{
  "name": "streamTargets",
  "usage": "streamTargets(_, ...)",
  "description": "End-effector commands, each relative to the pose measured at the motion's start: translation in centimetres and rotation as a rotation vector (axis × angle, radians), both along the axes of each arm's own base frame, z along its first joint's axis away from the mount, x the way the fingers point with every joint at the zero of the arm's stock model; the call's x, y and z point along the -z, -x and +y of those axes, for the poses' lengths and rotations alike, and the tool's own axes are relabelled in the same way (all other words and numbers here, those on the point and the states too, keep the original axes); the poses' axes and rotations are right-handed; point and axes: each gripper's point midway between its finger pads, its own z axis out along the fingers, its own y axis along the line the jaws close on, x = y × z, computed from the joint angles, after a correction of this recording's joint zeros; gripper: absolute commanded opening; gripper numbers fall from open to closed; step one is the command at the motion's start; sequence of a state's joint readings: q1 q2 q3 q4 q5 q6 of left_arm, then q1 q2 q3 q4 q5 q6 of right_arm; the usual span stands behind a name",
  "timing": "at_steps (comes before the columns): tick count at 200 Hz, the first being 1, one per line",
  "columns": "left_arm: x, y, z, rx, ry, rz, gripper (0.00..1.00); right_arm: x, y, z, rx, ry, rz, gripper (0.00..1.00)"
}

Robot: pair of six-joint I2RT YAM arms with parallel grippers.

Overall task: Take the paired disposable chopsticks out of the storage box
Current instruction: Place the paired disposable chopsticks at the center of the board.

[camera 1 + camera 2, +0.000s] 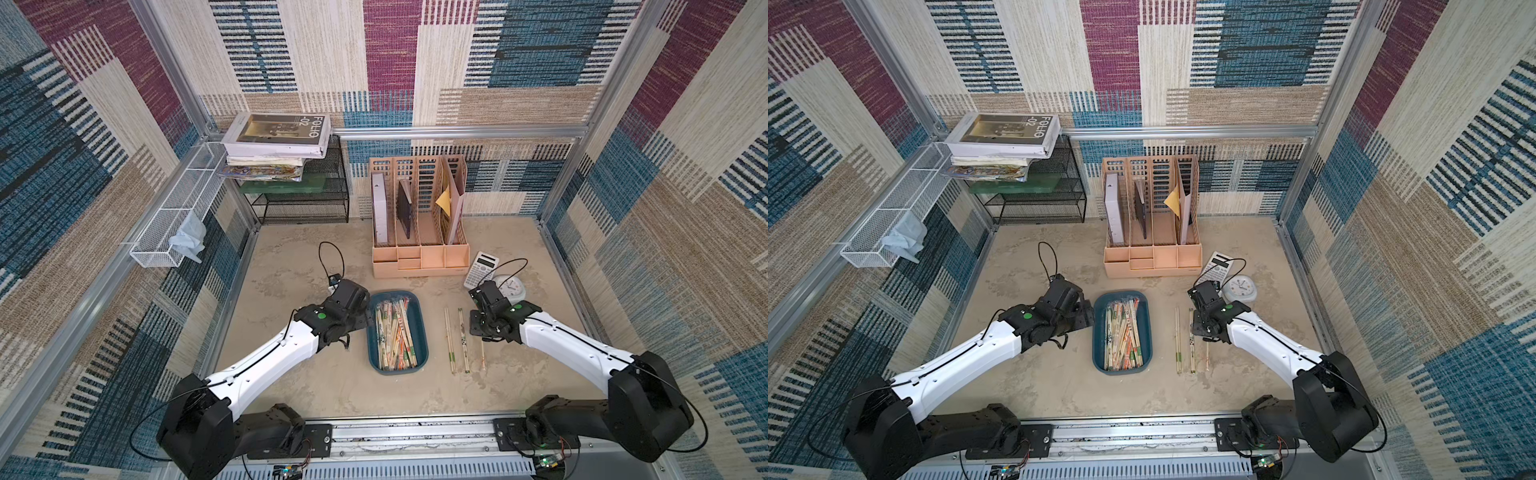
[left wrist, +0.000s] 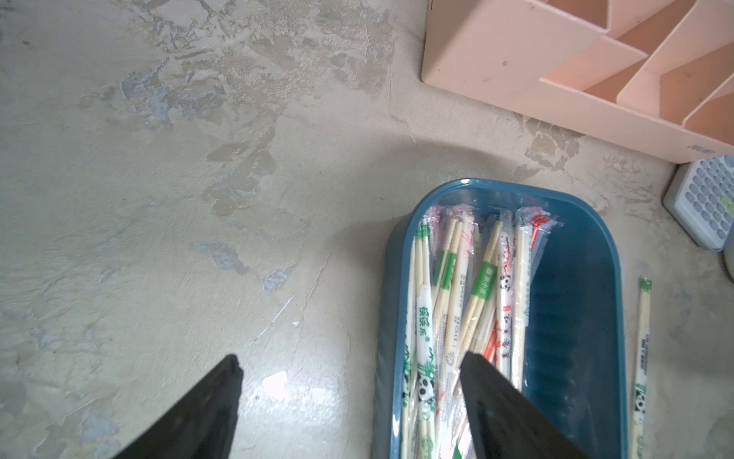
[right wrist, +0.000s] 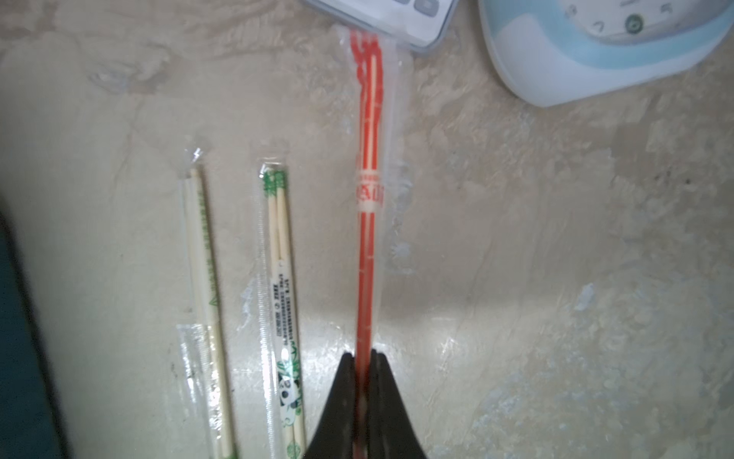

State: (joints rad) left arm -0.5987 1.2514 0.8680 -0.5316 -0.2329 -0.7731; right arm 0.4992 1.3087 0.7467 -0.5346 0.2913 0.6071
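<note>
Placing step, judged | right fingers (image 3: 343, 389) are gripping an orange-red pair (image 3: 367, 238) low over the desk (image 3: 516, 278), beside two pairs (image 3: 284, 278) lying right of the storage box (image 1: 420, 328), which is holding many more chopsticks (image 2: 456, 298) | left fingers (image 2: 500, 401) are gaping empty astride its left rim | next is likely needing a release.

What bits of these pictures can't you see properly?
- Left gripper: in both top views its own wrist hides the open fingers.
- Chopsticks in the storage box: overlapping, and cut off by a finger and the left wrist view's edge, so uncountable.
- Red-sleeved pair: the right gripper, shut on it, hides one end; the other may slip under the calculator.
- Clock: cut off by the right wrist view's edge.
</note>
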Motion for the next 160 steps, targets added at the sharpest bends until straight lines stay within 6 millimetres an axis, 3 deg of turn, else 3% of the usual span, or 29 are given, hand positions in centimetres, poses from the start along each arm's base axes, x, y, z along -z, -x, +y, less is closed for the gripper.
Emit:
streamTargets(1,-0.2,-0.1,-0.3,0.015,0.005,-0.005,0.88,0.1,-0.3,-0.7,0.011,0.035,-0.006,0.02)
streamTargets(80,0.0,0.0,-0.2,0.012,0.005,-0.001,0.88,2.4,-0.7,-1.0,0.01,0.106,0.044,0.03)
streamTargets(112,0.1,-0.1,-0.2,0.01,0.009,-0.002,0.88,2.8,-0.6,-0.8,0.009,0.134,0.055,0.09)
streamTargets(119,0.2,0.0,-0.3,0.01,0.009,-0.002,0.88,2.8,-0.6,-0.7,0.008,0.136,0.053,0.12)
streamTargets(137,0.3,0.0,-0.3,0.01,0.009,0.001,0.88,2.4,-0.6,-0.7,0.007,0.145,0.046,0.38)
streamTargets(160,0.4,0.1,-0.2,0.009,0.01,0.001,0.88,1.3,-0.8,-0.6,0.005,0.143,0.03,0.46)
